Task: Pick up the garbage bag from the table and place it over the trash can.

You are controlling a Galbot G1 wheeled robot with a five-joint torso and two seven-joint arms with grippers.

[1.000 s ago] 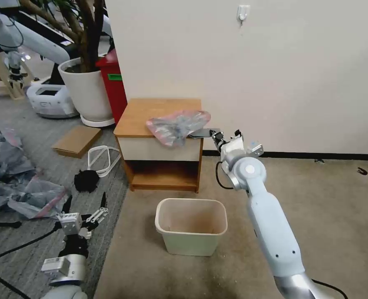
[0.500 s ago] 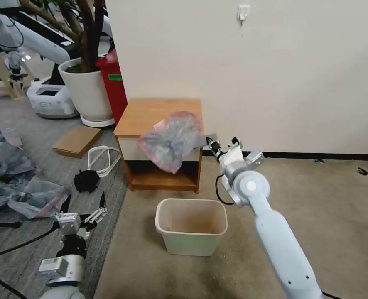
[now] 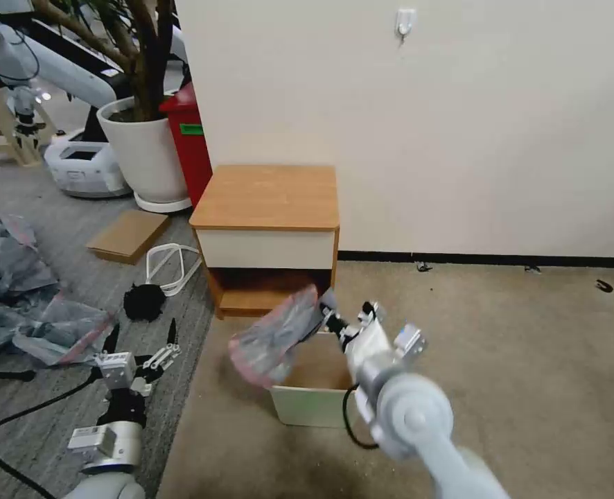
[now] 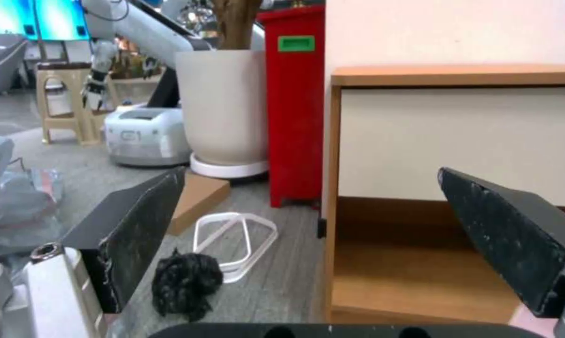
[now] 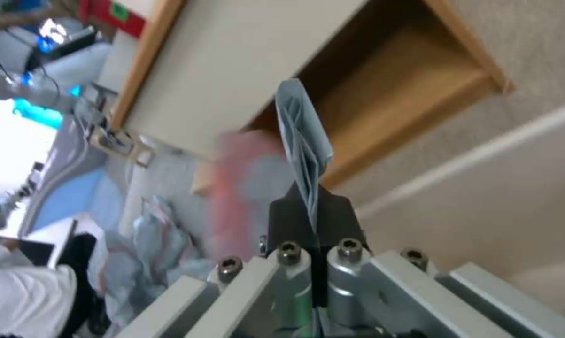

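While the garbage bag [image 3: 274, 342] hangs in the air just in front of the table's open shelf, the right gripper [image 3: 329, 320] has it pinched tight by one folded grey edge. In the right wrist view that fold [image 5: 302, 141] stands up out of the two dark fingers [image 5: 287, 221], which are pressed together on it. The rest of the bag droops away toward the robot's left, crumpled, with its pink-red band along the lower edge. It sits above the near left corner of the trash can [image 3: 314, 405], covering part of the rim there; whether plastic touches the rim, I cannot tell. The can stands on the beige carpet, in front of the table [image 3: 265, 197], and the right arm [image 3: 407, 419] reaches in over the can's right side, hiding much of it.

The table top is bare wood, with the cream drawer front beneath and the shelf under that.

Down on the left, the left gripper [image 3: 141, 341] is well above the grey floor, well apart from the can. Its two black fingers [image 4: 135, 225] are spread wide with nothing between them. Past those fingers, on the floor, lie a black crumpled lump [image 4: 185, 281] and a white wire frame [image 4: 235, 239]. A flat piece of cardboard [image 3: 128, 234] lies farther back, a white plant pot [image 3: 144, 149] and a red bin [image 3: 190, 142] stand beside the table against the wall, and a heap of grey-pink bags [image 3: 30, 305] spreads out at far left.
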